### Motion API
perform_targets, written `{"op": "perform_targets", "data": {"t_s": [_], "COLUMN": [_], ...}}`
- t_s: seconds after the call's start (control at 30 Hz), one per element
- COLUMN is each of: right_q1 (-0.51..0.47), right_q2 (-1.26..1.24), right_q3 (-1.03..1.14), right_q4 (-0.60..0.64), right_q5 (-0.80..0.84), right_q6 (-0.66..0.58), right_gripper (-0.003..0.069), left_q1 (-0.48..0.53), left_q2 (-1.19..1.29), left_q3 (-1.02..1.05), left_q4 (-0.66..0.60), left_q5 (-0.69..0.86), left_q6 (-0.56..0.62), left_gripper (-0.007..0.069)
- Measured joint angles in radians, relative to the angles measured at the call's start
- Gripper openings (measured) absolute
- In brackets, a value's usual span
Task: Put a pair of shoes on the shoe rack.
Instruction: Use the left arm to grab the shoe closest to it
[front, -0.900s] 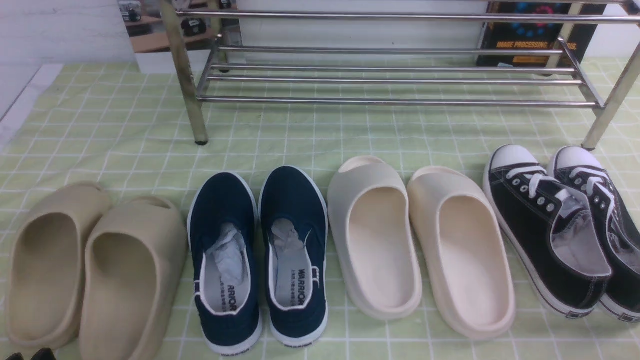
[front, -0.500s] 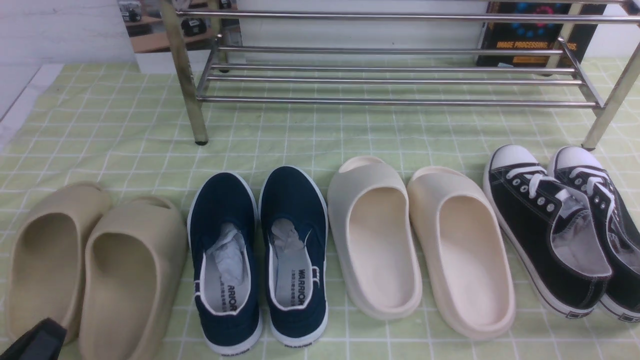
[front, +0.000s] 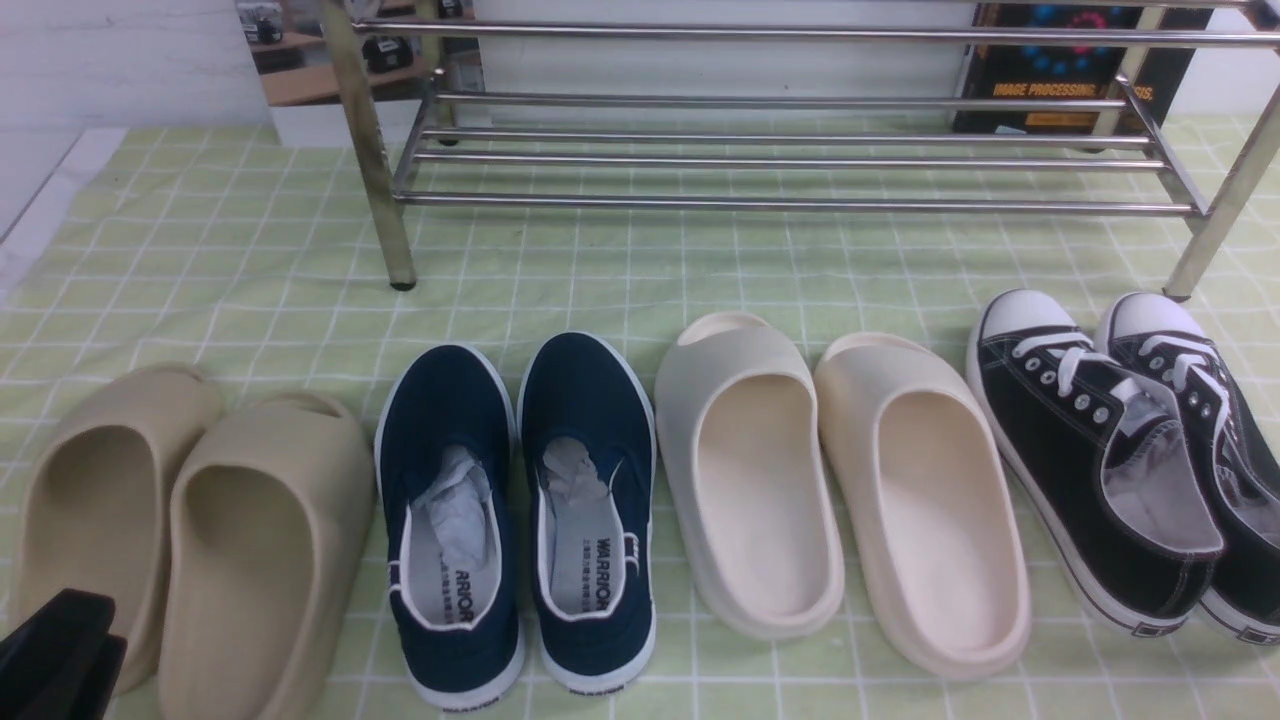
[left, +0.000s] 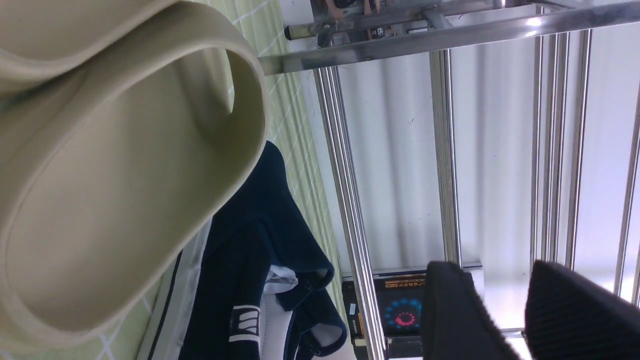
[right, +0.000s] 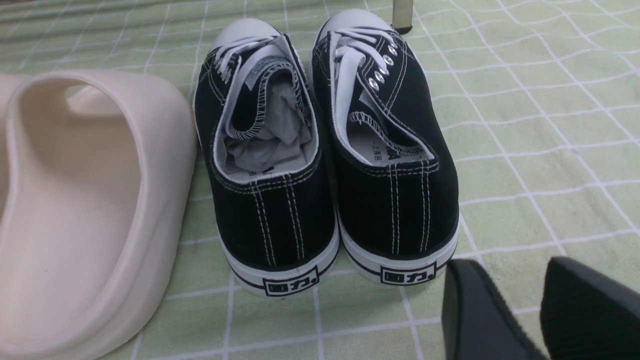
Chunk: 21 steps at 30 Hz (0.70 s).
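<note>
The pair of navy slip-on shoes stands side by side on the green checked cloth, left shoe and right shoe, toes toward the shoe rack. Both have crumpled paper inside. The chrome rack stands empty at the back. My left gripper shows at the lower left corner, beside the beige slides, left of the navy pair. In the left wrist view it is open and empty, with a navy shoe in sight. My right gripper is open and empty, near the heels of the black sneakers.
Two beige foam slides lie left of the navy pair, two cream slides right of it. Black lace-up sneakers sit at the far right, near the rack's right leg. A dark box stands behind the rack.
My left gripper has come up into the lower left corner of the front view and moved a little further in. The shoes and the rack have not moved.
</note>
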Motion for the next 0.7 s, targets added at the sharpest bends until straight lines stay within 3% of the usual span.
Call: {"op": "perform_targets", "data": {"t_s": [0.2, 0.37, 0.53, 0.63, 0.7], "right_q1": [0.0, 0.0, 0.0, 0.0, 0.0], "right_q2": [0.0, 0.0, 0.0, 0.0, 0.0], "right_q3": [0.0, 0.0, 0.0, 0.0, 0.0], "right_q4": [0.0, 0.0, 0.0, 0.0, 0.0], "right_q5": [0.0, 0.0, 0.0, 0.0, 0.0], "right_q6": [0.0, 0.0, 0.0, 0.0, 0.0], "right_gripper": [0.0239, 0.0239, 0.0239, 0.0239, 0.0239], "left_q1": [0.0, 0.0, 0.0, 0.0, 0.0], "left_q2": [0.0, 0.0, 0.079, 0.296, 0.41], "left_q3": [-0.005, -0.151, -0.356, -0.555, -0.649], "left_q4": [-0.011, 0.032, 0.204, 0.432, 0.542], "left_q5": [0.003, 0.072, 0.257, 0.511, 0.644], "left_q6": [0.077, 0.209, 0.316, 0.329, 0.334], "left_gripper": [0.0239, 0.0234, 0.0145, 0.0007, -0.0013]}}
